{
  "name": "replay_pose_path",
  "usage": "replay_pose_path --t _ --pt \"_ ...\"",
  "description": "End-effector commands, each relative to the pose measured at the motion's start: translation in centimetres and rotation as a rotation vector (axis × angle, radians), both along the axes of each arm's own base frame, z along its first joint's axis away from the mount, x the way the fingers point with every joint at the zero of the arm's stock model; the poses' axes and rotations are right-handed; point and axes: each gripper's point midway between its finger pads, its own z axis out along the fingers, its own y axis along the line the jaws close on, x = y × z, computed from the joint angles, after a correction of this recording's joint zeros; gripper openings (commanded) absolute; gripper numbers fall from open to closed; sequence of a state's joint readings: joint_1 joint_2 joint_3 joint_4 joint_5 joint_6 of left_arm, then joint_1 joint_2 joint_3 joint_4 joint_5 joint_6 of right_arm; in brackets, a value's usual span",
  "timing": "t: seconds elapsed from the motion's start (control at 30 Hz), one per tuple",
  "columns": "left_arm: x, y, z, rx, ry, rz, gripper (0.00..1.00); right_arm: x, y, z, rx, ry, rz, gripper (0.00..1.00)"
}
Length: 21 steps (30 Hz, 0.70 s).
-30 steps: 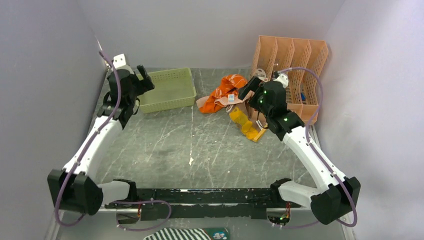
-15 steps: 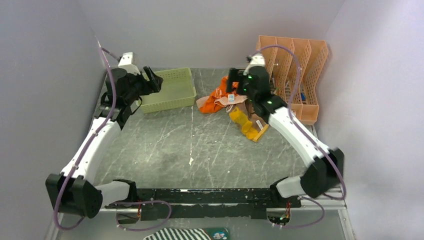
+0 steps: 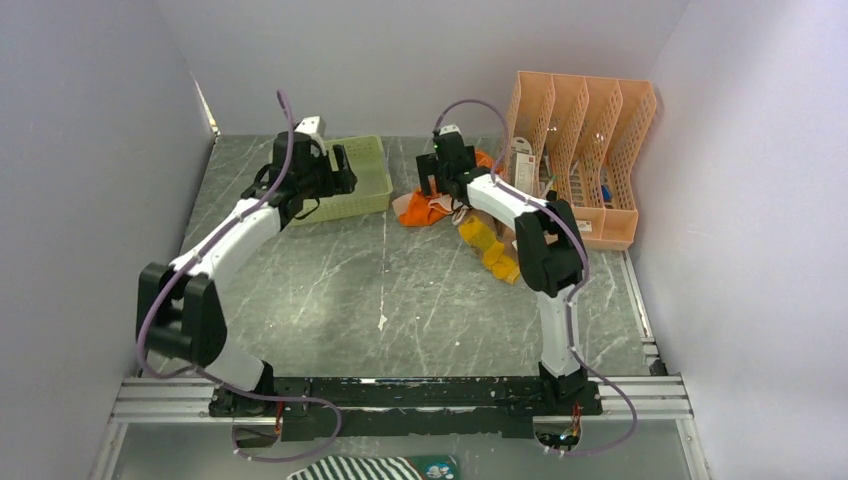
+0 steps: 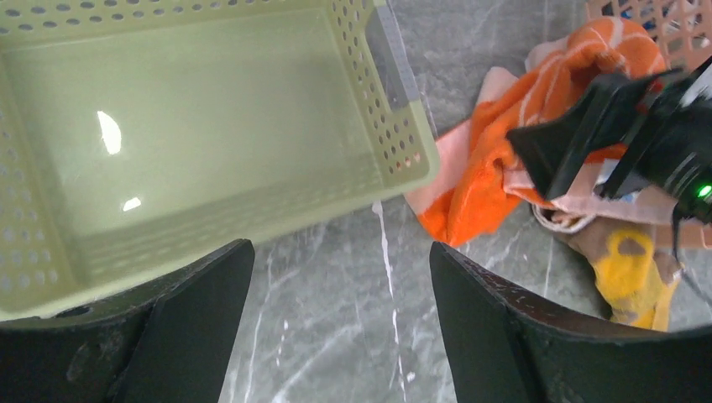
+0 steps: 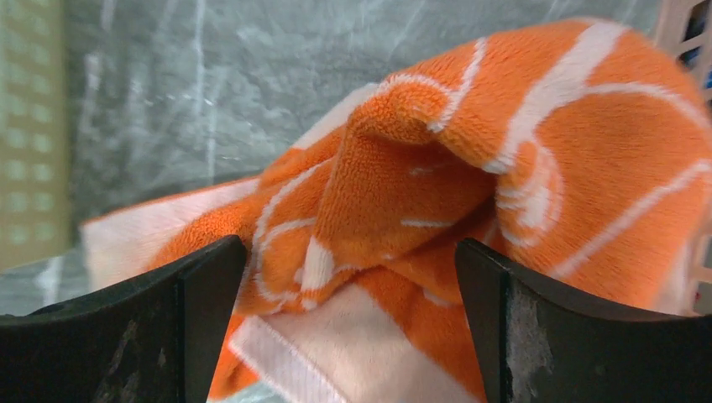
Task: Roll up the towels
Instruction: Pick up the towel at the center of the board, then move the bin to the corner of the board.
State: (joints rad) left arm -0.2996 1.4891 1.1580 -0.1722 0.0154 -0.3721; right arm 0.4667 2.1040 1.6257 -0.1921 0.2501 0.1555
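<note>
The orange towel [image 3: 424, 207] with cream border lies crumpled at the back middle of the table; it also shows in the left wrist view [image 4: 487, 168] and fills the right wrist view [image 5: 437, 185]. The yellow towel [image 3: 488, 247] lies crumpled just right of it and shows in the left wrist view [image 4: 630, 277]. My right gripper [image 3: 433, 182] is open and hangs right over the orange towel, which lies between and below its fingers [image 5: 554, 327]. My left gripper [image 3: 342, 172] is open and empty over the green basket's right end, left of the towels.
A green basket [image 3: 372, 193] stands at the back left, empty in the left wrist view [image 4: 395, 126]. An orange slotted rack [image 3: 620, 120] stands at the back right, close behind the towels. A black-and-white striped cloth [image 3: 360, 468] lies below the table's front rail.
My right arm has swung left and forward from beside the rack to over the orange towel. My left arm has swung right, from the basket's left end to its right end.
</note>
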Motion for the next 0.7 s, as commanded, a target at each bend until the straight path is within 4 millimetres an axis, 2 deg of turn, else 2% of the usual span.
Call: replay_pose_path --t 0.0,0.03,0.07,0.13,0.17,0.2,0.23,0.27,0.3,0.33,0.5,0.57,0.6,0.67 --pt "3.8 -1.5 -0.7 0.003 -0.002 -0.018 0.9 1.9 -0.8 -1.7 -0.055 -0.014 -0.005 0.92" --pt "5.0 -2.2 -0.4 -0.001 -0.003 -0.029 0.95 2.1 -0.8 -2.0 -0.048 -0.008 0.006 0.82" --pt "5.8 -2.8 -1.0 0.016 0.011 -0.047 0.96 2.1 -0.7 -2.1 -0.031 -0.002 0.02 0.66" --pt "7.5 -4.2 -1.7 0.03 0.016 -0.082 0.96 2.0 -0.9 -1.4 0.018 0.002 0.028 0.24" --pt "8.3 -5.0 -2.2 0.032 0.024 -0.093 0.96 1.8 -1.1 -0.6 0.052 -0.001 0.029 0.08" --pt "9.2 -5.7 -2.7 0.039 0.029 -0.099 0.96 1.5 -1.3 0.5 0.086 -0.009 0.027 0.0" --pt "10.0 -6.5 -3.3 0.05 0.043 -0.104 0.95 1.2 -1.4 3.3 0.126 -0.051 0.034 0.0" --pt "10.8 -7.2 -3.9 0.063 0.054 -0.108 0.95 0.8 -1.4 4.9 0.143 -0.074 0.046 0.0" --pt "11.5 -7.7 -4.7 0.083 0.067 -0.101 0.95 0.2 -1.6 8.1 0.165 -0.128 0.058 0.0" --pt "12.1 -8.2 -5.6 0.098 0.083 -0.095 0.94 -0.5 -1.7 10.0 0.18 -0.154 0.07 0.0" --pt "14.0 -9.3 -9.8 0.127 0.155 -0.072 0.9 -4.7 -2.2 21.4 0.258 -0.262 0.134 0.0" --pt "14.3 -9.5 -11.0 0.132 0.165 -0.072 0.77 -6.9 -2.6 25.1 0.289 -0.311 0.163 0.0" --pt "14.5 -9.6 -11.6 0.14 0.169 -0.081 0.61 -8.0 -3.0 26.6 0.298 -0.336 0.17 0.0" --pt "14.8 -9.1 -12.3 0.181 0.173 -0.101 0.51 -10.1 -3.6 28.4 0.316 -0.366 0.184 0.0"
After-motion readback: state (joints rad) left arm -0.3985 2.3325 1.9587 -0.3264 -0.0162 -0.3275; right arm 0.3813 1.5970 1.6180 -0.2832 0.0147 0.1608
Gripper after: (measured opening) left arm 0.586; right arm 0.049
